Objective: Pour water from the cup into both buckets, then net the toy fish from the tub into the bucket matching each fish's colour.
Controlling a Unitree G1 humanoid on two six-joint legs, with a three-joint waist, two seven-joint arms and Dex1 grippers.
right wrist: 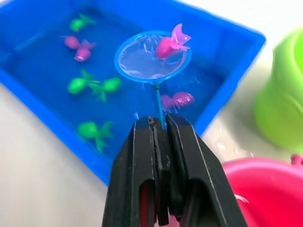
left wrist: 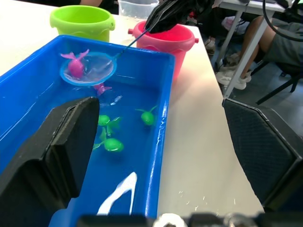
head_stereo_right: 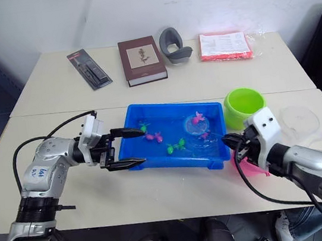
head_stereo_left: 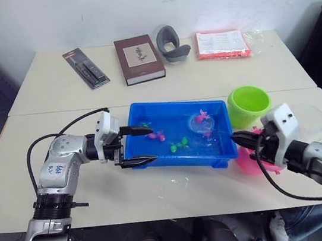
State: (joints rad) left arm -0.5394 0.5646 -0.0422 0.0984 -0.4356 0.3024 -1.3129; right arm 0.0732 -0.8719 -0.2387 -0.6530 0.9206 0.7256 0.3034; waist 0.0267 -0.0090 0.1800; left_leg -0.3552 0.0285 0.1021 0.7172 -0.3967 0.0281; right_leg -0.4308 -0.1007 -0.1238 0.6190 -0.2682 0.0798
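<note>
Precariously, a pink fish rides the net rim, handle clenched in the right gripper; a tilt could spill it short of the pink bucket.

I see the blue tub holding water, green and pink fish, and the net carrying one pink fish. Beside it stand the green bucket, pink bucket and clear cup.

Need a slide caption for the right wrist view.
Right gripper holds blue-rimmed round net, pink toy fish on its rim.
</note>
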